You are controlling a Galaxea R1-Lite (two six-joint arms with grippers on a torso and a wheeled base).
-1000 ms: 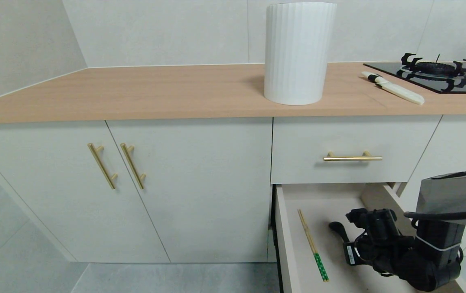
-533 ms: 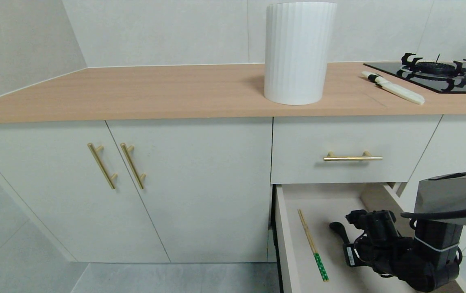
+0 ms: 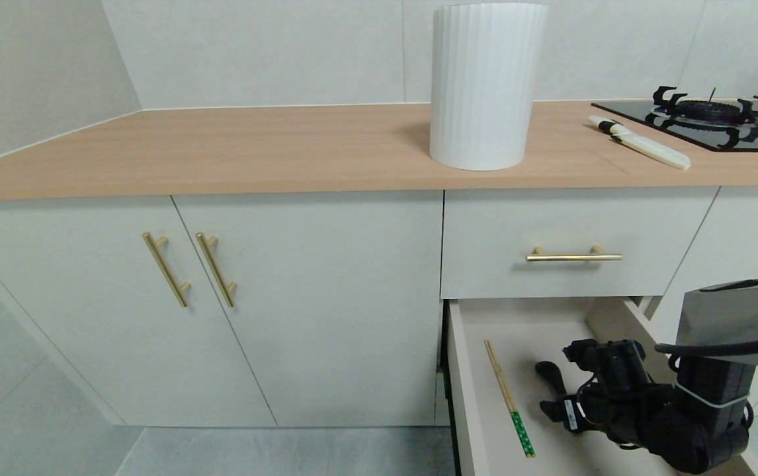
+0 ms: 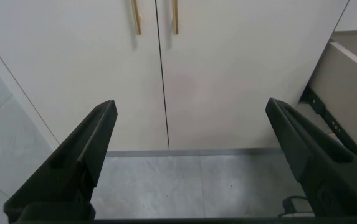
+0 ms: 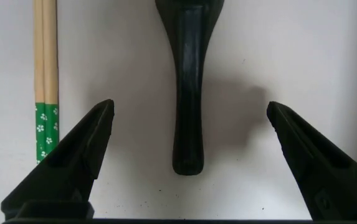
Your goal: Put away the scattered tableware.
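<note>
Drawer [image 3: 463, 370] open. Right gripper [image 5: 189, 109] spread wide over black spoon [image 5: 187, 87] lying inside drawer, chopsticks [image 3: 510, 400] beside it. Left gripper [image 4: 190, 124] spread, outside drawer, facing cupboard doors [image 4: 228, 68]. Knife [image 3: 641, 143] on counter above drawer.

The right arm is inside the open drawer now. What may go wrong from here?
The open right end effector straddles the black spoon; pulling back low might drag it or knock the chopsticks beside it. The knife lies flat on the countertop by the hob, so grasping it next might slip.
</note>
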